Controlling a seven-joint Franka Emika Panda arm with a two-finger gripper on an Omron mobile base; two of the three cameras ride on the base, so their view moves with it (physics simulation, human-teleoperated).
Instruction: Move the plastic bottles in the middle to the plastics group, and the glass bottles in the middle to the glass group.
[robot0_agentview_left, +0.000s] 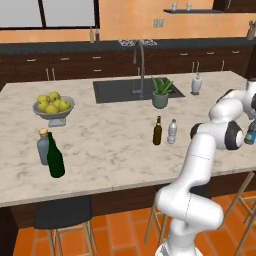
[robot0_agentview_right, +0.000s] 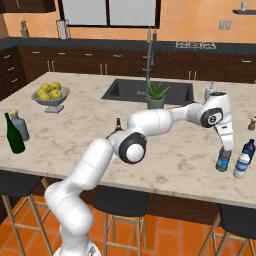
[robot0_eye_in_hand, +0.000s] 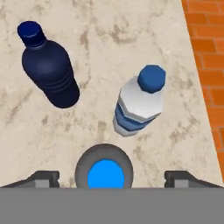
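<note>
Blue-capped bottle (robot0_eye_in_hand: 105, 174) between parted gripper (robot0_eye_in_hand: 111, 178) fingertips

Brown glass bottle (robot0_agentview_left: 157, 131) and the plain whitish water bottle (robot0_agentview_left: 172, 131) are standing upright just beside each other mid-counter. The blue-capped water bottle (robot0_agentview_right: 223, 160) is standing upright near the counter's right front edge, just beside a clear blue-label bottle (robot0_agentview_right: 241, 165) and a dark blue one (robot0_agentview_right: 248, 148).
</note>
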